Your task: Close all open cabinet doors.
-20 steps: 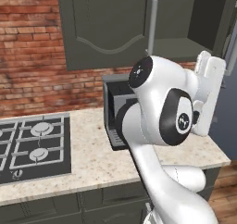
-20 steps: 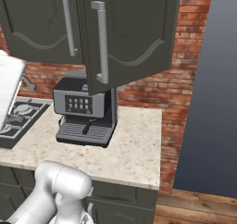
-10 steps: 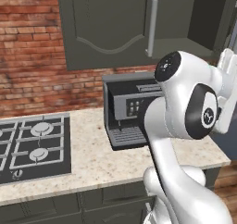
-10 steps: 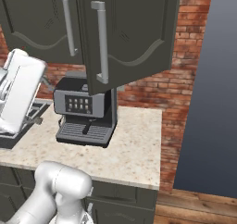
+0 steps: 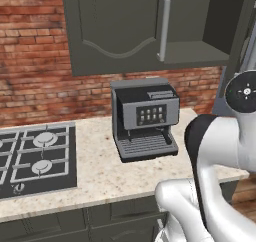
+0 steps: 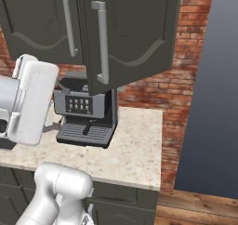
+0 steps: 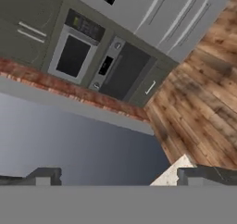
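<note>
Hanging above the tabletop [image 6: 135,147], two dark grey-green arched cabinet doors [image 6: 132,31] — right one swung open; fingers [image 7: 46,176] spread apart.

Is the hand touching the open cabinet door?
Apart. In the hand view, the hand faces a far wall and floor; nothing lies between its fingertips.

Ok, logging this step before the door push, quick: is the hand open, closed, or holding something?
Hand: open, fingers wide apart, nothing between them.
</note>
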